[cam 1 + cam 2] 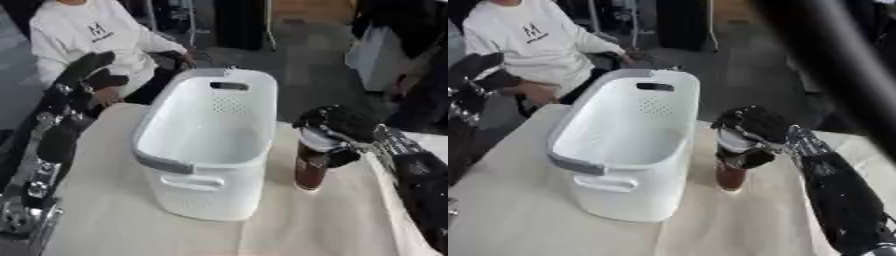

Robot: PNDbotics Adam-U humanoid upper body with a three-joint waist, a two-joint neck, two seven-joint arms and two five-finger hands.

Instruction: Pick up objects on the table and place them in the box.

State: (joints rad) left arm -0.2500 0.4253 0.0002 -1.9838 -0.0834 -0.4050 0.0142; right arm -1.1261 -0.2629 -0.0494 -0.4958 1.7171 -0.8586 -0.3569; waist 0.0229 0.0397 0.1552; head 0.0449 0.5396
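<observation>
One cup [311, 167] of dark liquid stands on the counter [122, 220] just right of the white box [210, 145], the right robot hand [337, 132] curled round its top. Lift straight, clear the rim, then lower inside.

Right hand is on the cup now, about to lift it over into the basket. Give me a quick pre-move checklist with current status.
1. Right hand curled round the top of the dark cup: ok.
2. Cup upright on the table: ok.
3. Cup already off the table: no.
4. White basket upright, open, just left of the cup, nothing visible inside: ok.
5. Left hand raised beyond the basket's far left, out of the cup's way: ok.
</observation>
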